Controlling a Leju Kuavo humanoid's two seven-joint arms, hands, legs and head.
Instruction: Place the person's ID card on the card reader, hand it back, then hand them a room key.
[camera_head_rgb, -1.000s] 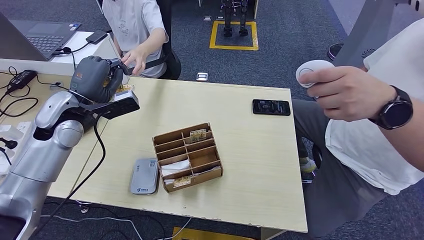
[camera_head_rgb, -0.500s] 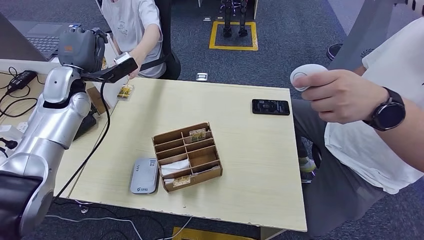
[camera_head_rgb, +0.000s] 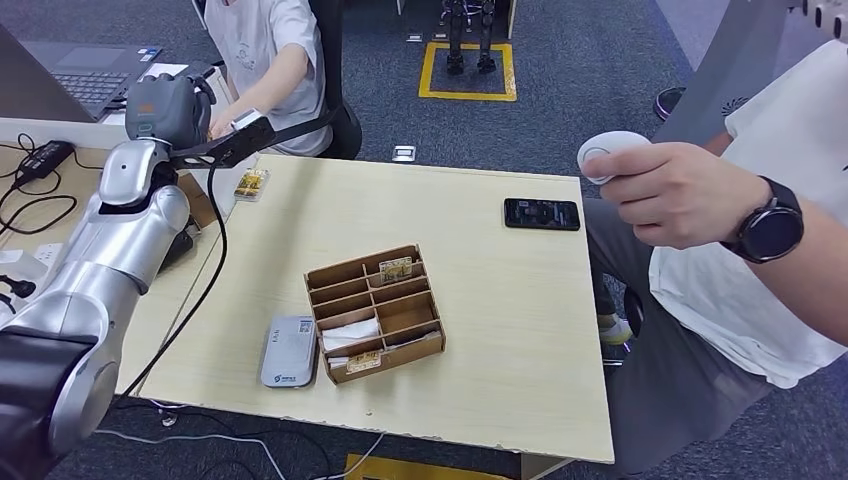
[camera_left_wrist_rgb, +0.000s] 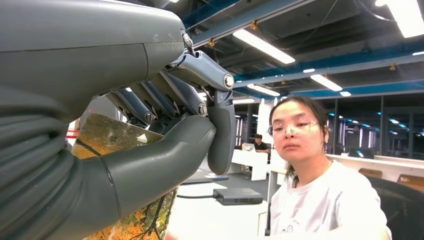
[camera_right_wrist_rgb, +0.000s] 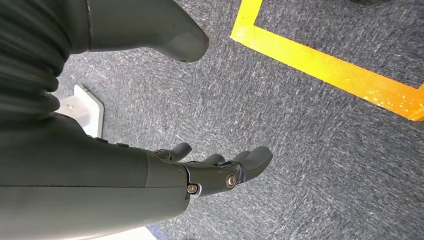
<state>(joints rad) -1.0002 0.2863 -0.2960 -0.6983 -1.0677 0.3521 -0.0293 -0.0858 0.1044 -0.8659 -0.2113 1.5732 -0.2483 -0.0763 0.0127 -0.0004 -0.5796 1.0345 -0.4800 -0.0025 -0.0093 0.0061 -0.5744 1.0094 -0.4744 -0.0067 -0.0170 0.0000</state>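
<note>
— Where is the card just now?

— In the left hand (camera_left_wrist_rgb: 165, 125), raised past the far left corner of the pale wooden desk (camera_head_rgb: 500, 300) toward the seated person in a white T-shirt (camera_head_rgb: 265, 45). The wrist view shows a card with an orange and green printed picture (camera_left_wrist_rgb: 107, 137) clamped between the thick thumb and the dark fingers (camera_left_wrist_rgb: 220, 130).

— And the right hand?

— The right hand (camera_right_wrist_rgb: 210, 170) hangs over grey carpet near a yellow floor line (camera_right_wrist_rgb: 325, 65), fingers loosely spread, nothing in it.

— What lies on the desk?

— A brown cardboard organiser with compartments (camera_head_rgb: 375, 312), with the flat grey card reader (camera_head_rgb: 289, 352) just beside it on the left. A black phone (camera_head_rgb: 542, 214) lies near the far right edge, and a small orange-patterned card (camera_head_rgb: 250, 184) at the far left corner.
</note>
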